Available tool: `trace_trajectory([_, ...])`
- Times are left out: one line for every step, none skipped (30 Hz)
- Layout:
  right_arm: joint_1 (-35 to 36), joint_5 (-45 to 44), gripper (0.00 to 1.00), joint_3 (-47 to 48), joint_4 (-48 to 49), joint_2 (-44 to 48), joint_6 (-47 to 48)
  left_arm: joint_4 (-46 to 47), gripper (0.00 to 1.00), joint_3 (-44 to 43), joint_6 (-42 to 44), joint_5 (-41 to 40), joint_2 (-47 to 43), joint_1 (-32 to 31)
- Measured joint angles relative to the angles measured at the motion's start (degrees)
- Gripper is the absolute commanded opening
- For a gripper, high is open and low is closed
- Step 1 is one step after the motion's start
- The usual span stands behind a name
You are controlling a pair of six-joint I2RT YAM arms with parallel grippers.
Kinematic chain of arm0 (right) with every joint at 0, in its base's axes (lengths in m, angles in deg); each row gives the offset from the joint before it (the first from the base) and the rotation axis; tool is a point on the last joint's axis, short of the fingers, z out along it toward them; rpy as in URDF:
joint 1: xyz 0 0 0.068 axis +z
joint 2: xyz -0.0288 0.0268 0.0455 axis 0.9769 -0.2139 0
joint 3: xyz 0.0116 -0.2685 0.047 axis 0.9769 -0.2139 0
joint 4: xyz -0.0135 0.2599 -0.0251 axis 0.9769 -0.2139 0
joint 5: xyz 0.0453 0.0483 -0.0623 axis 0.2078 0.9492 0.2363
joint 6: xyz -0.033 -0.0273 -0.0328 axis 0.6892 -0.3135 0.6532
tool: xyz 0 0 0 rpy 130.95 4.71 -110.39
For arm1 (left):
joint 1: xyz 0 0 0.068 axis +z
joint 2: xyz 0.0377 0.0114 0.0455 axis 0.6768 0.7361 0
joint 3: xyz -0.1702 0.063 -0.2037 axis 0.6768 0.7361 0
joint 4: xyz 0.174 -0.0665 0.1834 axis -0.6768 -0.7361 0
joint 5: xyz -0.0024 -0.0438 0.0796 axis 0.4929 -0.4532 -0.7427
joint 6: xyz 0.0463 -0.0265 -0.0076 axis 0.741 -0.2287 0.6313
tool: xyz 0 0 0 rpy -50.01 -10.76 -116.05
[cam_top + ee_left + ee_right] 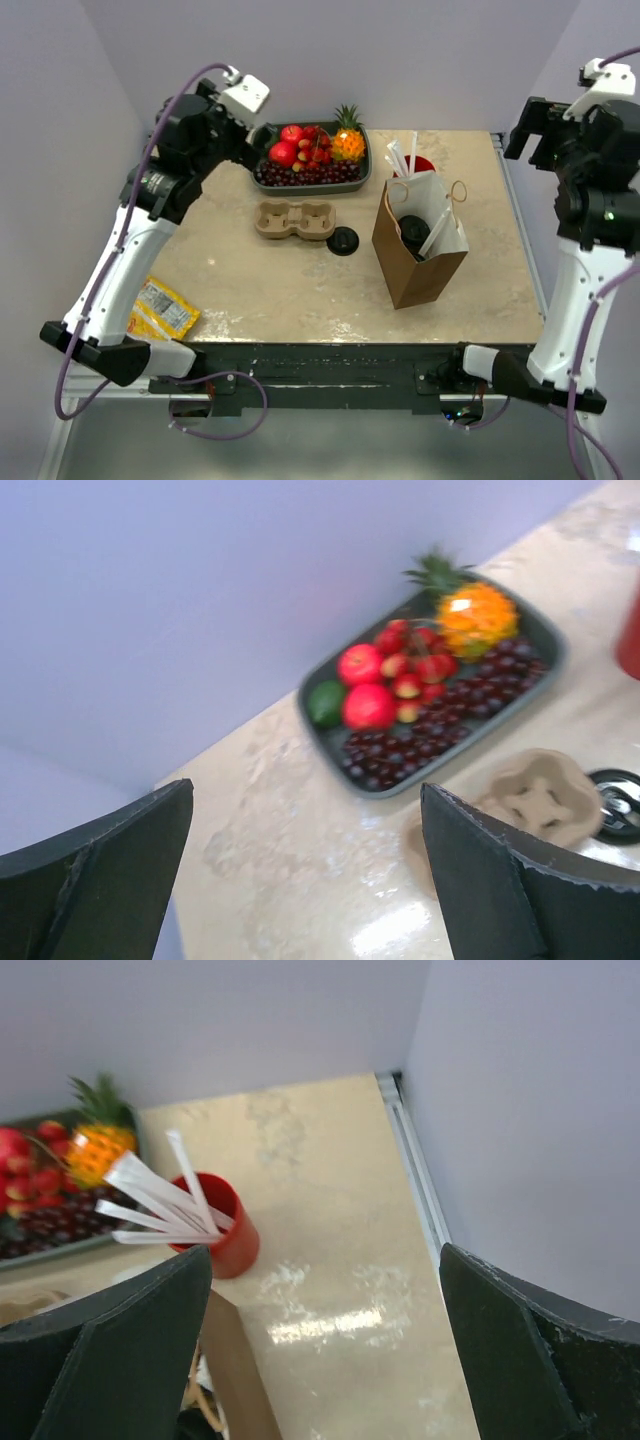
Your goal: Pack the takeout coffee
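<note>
From above: deep inside the upright brown paper bag with twine handles (425, 275), the small kraft-brown paper takeout coffee cup (413, 232), only its round black plastic lid showing, lid up, with 1 white straw (437, 232) leaning beside it. Kept level, presumably against spilling; packed already, by the look of it. Just behind the bag, the taller red cup of white straws (418, 162). Further left on the beige marbled desk (250, 285), a tan 2-hole cardboard carrier (297, 220), both holes empty, and just beside it a loose round black lid (343, 240). At the back edge, a dark tray of fruit (310, 158). At the desk's front-left corner, a yellow snack packet (160, 308). Plain lilac walls on 3 sides.

Left wrist view, blurred: left end effector (305, 800) spread fully wide, gripping nothing, high above the back-left corner, aimed towards fruit tray and carrier. Likely parked clear of the bag.

Right wrist view: right end effector (325, 1260) equally wide and empty, high up to the right of the red cup and the bag's rim, near the back-right corner by a metal rail (415, 1175) and the wall.
</note>
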Motion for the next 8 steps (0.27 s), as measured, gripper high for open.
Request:
trace_trajectory([0.0, -1.4, 0.99, -0.8, -0.3, -0.7, 0.0, 0.0, 1.0, -0.1, -0.6, -0.8, -0.6, 1.6])
trace_trajectory([0.0, -3.1, 0.99, -1.5, -0.9, -2.1, -0.1, -0.3, 1.0, -0.3, -1.4, -1.4, -1.0, 3.3])
trace_trajectory([0.0, -4.1, 0.99, -2.0, -1.4, -3.7, -0.2, -1.1, 1.0, -1.0, -2.2, -1.9, -1.0, 5.0])
trace_trajectory([0.0, -4.9, 0.99, -2.2, -2.0, -5.1, -0.5, -2.4, 1.0, -2.1, -3.0, -2.2, -0.7, 6.6])
trace_trajectory([0.0, -5.2, 0.99, -2.3, -2.4, -5.9, -0.5, -4.1, 1.0, -4.0, -3.7, -2.4, 0.0, 8.1])
trace_trajectory([0.0, -5.6, 0.99, -2.3, -2.8, -6.6, -0.7, -5.5, 1.0, -6.1, -4.6, -2.4, 0.9, 9.3])
trace_trajectory([0.0, -5.8, 0.99, -2.3, -2.7, -6.7, -0.8, -7.3, 1.0, -8.8, -5.3, -2.3, 2.0, 10.6])
trace_trajectory([0.0, -6.0, 0.99, -2.1, -2.8, -6.6, -0.9, -8.8, 1.0, -11.4, -6.0, -2.2, 3.1, 11.5])
